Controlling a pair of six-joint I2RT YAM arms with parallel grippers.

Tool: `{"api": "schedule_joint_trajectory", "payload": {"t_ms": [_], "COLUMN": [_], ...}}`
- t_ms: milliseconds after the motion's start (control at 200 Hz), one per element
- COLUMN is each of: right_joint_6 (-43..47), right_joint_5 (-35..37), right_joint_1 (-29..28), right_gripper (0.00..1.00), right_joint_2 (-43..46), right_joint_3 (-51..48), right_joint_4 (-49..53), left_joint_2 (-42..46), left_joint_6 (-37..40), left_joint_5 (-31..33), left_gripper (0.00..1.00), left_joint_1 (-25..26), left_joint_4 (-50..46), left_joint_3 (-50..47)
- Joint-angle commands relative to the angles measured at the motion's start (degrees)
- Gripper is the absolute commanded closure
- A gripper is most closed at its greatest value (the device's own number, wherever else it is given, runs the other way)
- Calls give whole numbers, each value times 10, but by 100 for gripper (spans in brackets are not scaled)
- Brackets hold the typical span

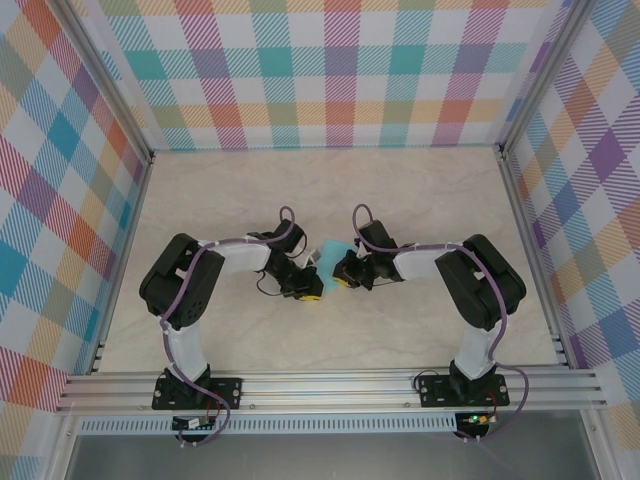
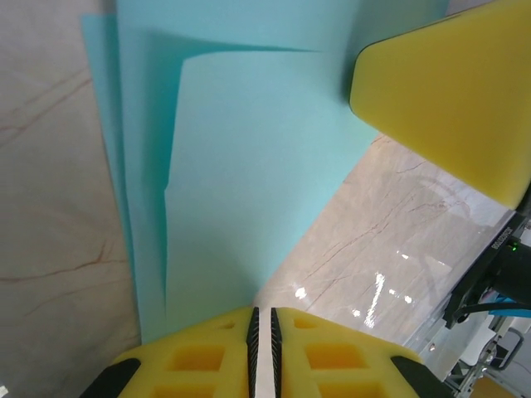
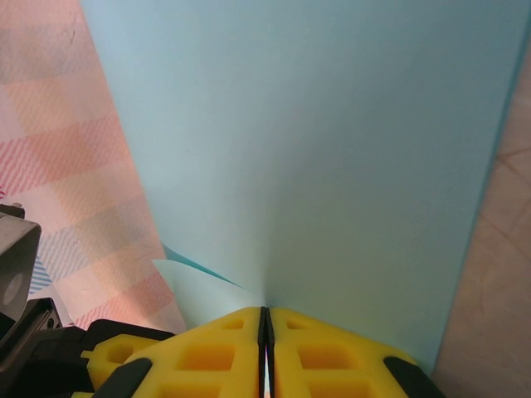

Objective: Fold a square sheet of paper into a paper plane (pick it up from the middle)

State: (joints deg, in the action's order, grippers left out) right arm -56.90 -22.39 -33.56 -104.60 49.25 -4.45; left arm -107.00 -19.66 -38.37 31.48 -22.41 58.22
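Looking down from the top camera, both arms are bent inward and meet around the middle of the table [image 1: 420, 330]. The sheet of paper [image 1: 333, 250] sits right between the two wrists, just on their far side. The left gripper [image 1: 306, 288] and right gripper [image 1: 351, 274] are near each other, with their yellow ends toward the turquoise sheet.

On the left wrist cam, the left gripper [image 2: 263, 315] has its jaws pinched down to a thin slit, with the near edge of the sheet of paper [image 2: 249, 166] right by its fingertips. The paper isn't one flat layer: a folded-over flap [image 2: 249, 207] with a pale edge lies on a wider layer. One yellow finger [image 2: 448, 91] of the right gripper sits at the sheet's right edge, with marble tabletop around it.

Right wrist cam is the same deal. The right gripper [image 3: 265, 313] has its jaws squeezed together on the sheet of paper [image 3: 315, 149]. The checked wall [image 3: 58, 166] shows to the left of the sheet and tabletop to the right. A small lighter corner pokes out just left of the fingers.
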Motion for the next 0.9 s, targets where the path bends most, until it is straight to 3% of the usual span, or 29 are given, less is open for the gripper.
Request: {"api": "schedule_joint_trajectory", "payload": {"t_ms": [0,465,895], "right_joint_6": [5,7,38], "right_joint_5": [28,24,2], "right_joint_1": [1,0,1], "right_gripper": [88,88,85], "right_joint_2": [-25,-31,11], "right_joint_3": [-7,-5,18], "right_joint_4": [27,26,43], "left_joint_2": [17,37,131], "left_joint_6": [14,6,-20], "left_joint_5": [13,33,23], "left_gripper": [85,88,85], "left_joint_1": [-20,-37,-47], "left_joint_4": [-37,-48,-27], "left_joint_3": [-24,-66,-46]}}
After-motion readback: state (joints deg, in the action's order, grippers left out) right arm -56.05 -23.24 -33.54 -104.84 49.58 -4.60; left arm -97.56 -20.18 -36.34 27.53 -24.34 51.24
